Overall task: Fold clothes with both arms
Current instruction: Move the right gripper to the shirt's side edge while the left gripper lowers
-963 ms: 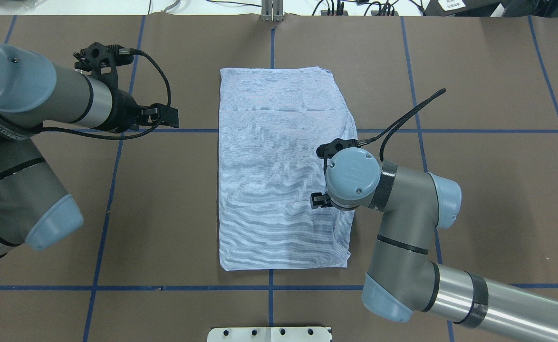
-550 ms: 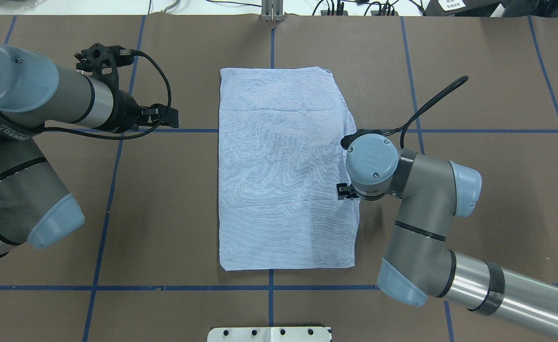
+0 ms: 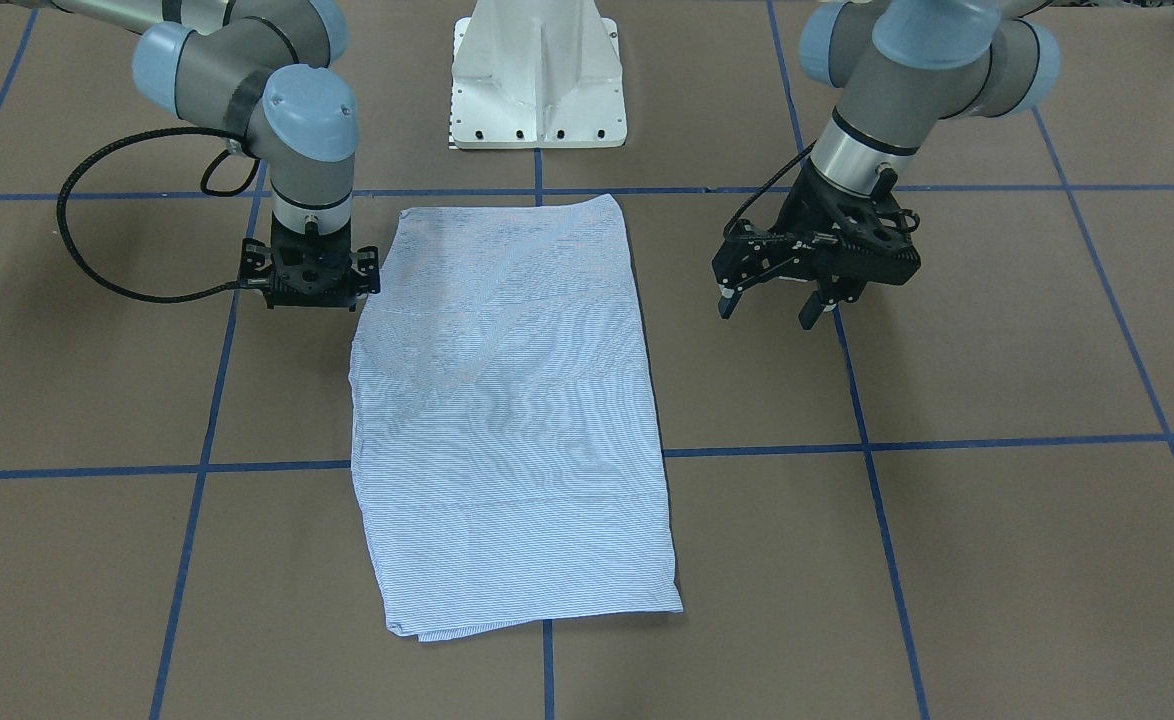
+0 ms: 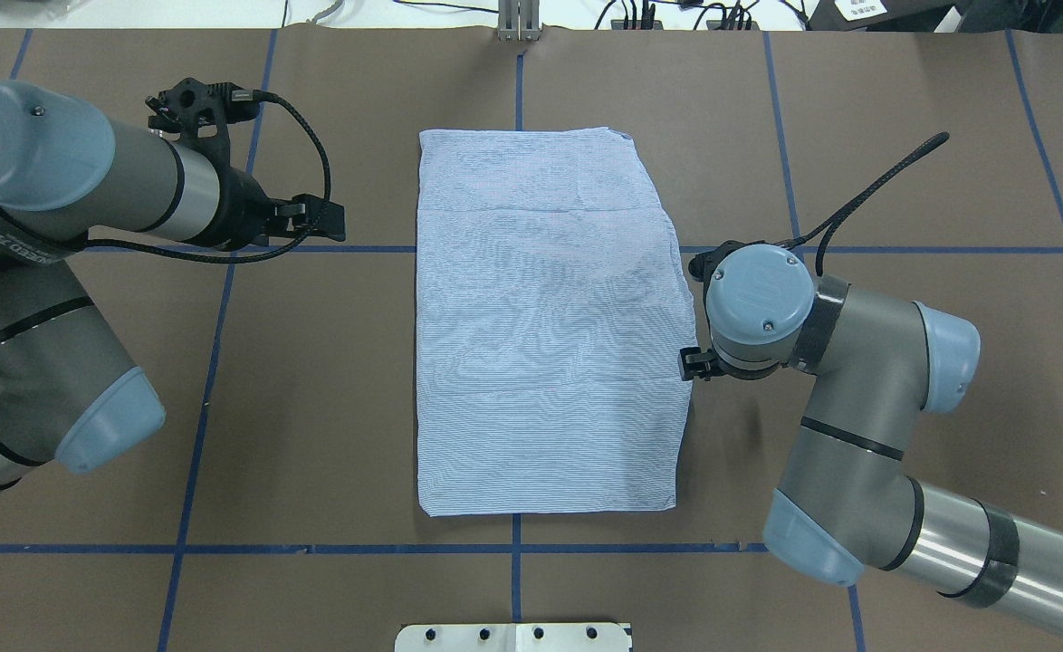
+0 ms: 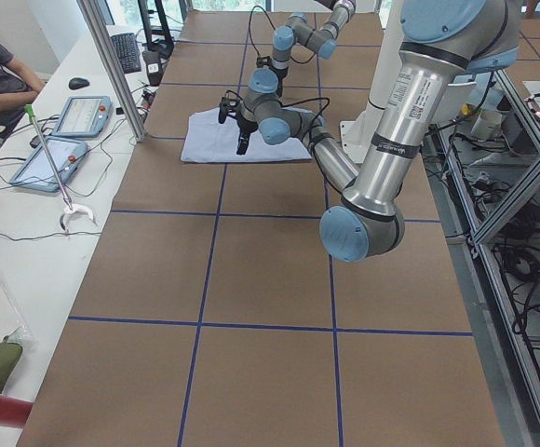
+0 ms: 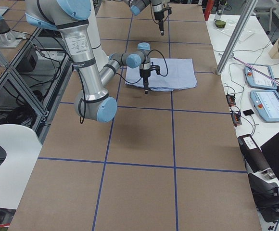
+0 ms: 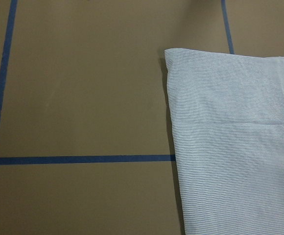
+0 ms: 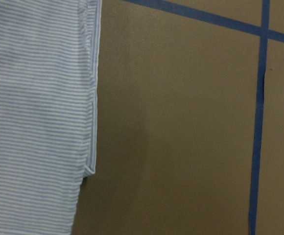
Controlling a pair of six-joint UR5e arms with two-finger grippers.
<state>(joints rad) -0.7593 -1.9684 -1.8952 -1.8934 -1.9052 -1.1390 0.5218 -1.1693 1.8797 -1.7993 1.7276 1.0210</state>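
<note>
Left hand (image 3: 767,308) hangs open and empty, shirt (image 3: 507,420) well clear of it; right hand (image 3: 309,285) has the shirt's edge just beside it, its opening I can't tell.

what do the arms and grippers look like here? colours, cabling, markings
Left arm and right arm match: grey jointed housings, silver tube sections, light-blue round joint caps, black ring seams. Small lettering on a left-arm band, unreadable. A black braided cable loops off each wrist. Left gripper and right gripper: black, skeletal frames, two-finger.
</note>
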